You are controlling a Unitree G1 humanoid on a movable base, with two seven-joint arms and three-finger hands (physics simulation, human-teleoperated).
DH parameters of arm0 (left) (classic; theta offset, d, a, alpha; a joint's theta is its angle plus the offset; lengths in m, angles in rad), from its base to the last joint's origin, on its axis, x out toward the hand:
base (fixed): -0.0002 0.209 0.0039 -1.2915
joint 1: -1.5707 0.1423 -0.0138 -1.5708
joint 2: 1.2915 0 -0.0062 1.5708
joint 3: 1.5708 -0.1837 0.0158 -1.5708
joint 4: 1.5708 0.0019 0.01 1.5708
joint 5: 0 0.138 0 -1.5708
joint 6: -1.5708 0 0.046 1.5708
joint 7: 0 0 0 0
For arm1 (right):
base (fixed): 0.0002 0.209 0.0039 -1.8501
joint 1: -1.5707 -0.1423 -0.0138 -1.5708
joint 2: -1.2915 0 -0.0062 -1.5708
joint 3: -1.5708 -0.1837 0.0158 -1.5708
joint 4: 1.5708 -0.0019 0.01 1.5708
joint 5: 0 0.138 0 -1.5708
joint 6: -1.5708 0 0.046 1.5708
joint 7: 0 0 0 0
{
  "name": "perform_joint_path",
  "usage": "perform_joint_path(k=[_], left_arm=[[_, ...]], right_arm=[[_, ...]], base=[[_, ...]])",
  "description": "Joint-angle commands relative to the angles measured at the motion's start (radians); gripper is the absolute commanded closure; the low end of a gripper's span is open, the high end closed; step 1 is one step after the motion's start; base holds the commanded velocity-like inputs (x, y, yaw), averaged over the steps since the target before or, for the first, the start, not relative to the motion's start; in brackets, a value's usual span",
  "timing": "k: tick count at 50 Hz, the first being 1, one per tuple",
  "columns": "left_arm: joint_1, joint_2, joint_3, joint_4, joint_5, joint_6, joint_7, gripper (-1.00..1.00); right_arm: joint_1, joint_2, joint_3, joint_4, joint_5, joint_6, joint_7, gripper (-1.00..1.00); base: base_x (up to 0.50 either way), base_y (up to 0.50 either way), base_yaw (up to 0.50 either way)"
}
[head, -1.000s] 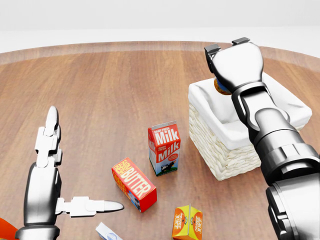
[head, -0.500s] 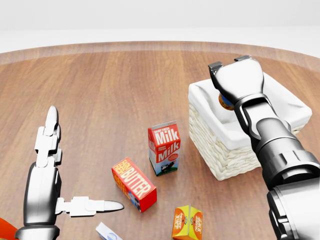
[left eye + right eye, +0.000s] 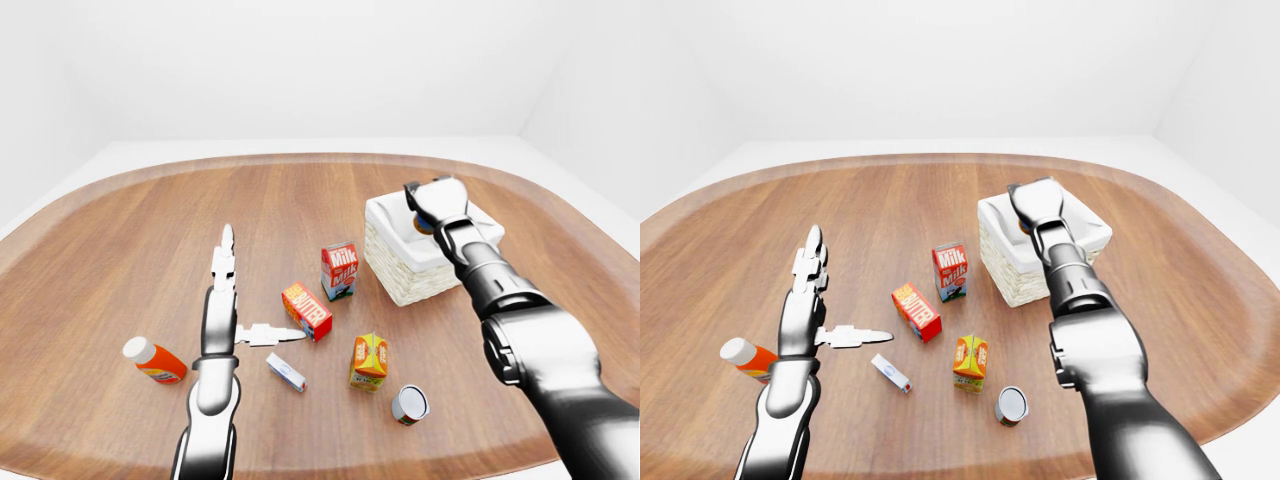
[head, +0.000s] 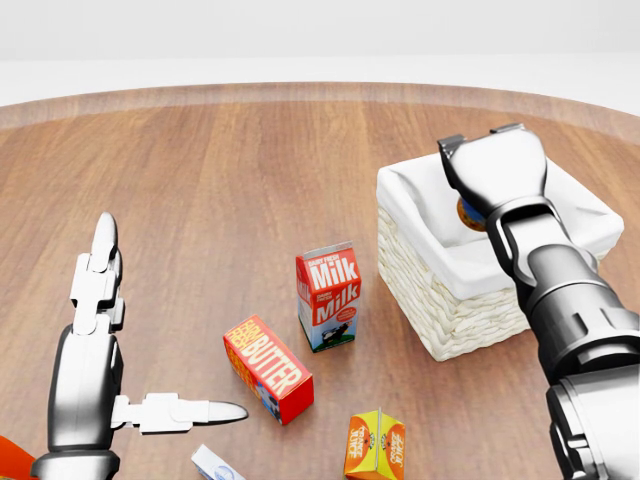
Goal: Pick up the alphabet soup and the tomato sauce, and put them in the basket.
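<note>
My right hand (image 4: 480, 203) hangs over the white-lined wicker basket (image 4: 440, 300) at the right of the head view. It is shut on a can with an orange and blue label (image 4: 468, 213), which sits low inside the basket's opening. The hand's back hides the fingers and most of the can. A second can with a silver top (image 3: 409, 404) stands on the table at the bottom of the left-eye view, apart from both hands. My left hand (image 4: 160, 330) is open and empty, spread flat over the table at the lower left.
A milk carton (image 4: 328, 297) stands left of the basket, with a red butter box (image 4: 267, 368) and an orange carton (image 4: 375, 446) below it. A small white and blue box (image 3: 286, 372) and an orange bottle (image 3: 154, 361) lie near my left arm.
My right hand has moved down and to the right with the can, from above the basket's top rim into its opening. The left hand has not moved.
</note>
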Motion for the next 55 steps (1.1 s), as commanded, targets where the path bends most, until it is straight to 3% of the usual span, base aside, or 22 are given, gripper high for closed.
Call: perform_joint_path(k=[1, 18, 19, 21, 22, 55], left_arm=[[0.002, 0.001, 0.003, -0.004, -0.005, 0.000, 0.000, -1.00], [0.000, 0.000, 0.005, -0.003, -0.006, 0.000, 0.000, -1.00], [0.000, 0.000, 0.005, -0.003, -0.006, 0.000, 0.001, -1.00], [0.000, 0.000, 0.005, -0.003, -0.006, 0.000, 0.001, -1.00], [0.000, 0.000, 0.005, -0.003, -0.006, 0.000, 0.001, -1.00], [0.000, 0.000, 0.004, -0.003, -0.006, 0.000, 0.001, -1.00]], right_arm=[[-0.018, -0.008, -0.009, -0.012, -0.009, 0.004, -0.023, 1.00], [-0.026, -0.007, -0.012, -0.014, -0.004, 0.007, -0.017, 1.00], [-0.024, -0.006, -0.011, -0.014, -0.003, 0.008, -0.016, 0.51], [-0.024, -0.006, -0.010, -0.014, -0.005, 0.011, -0.017, -0.82], [-0.023, -0.005, -0.010, -0.014, -0.004, 0.010, -0.016, -1.00], [-0.029, -0.013, -0.012, -0.015, 0.002, 0.006, -0.015, -1.00]], base=[[0.00, 0.00, 0.00], [0.00, 0.00, 0.00], [0.00, 0.00, 0.00], [0.00, 0.00, 0.00], [0.00, 0.00, 0.00], [0.00, 0.00, 0.00]])
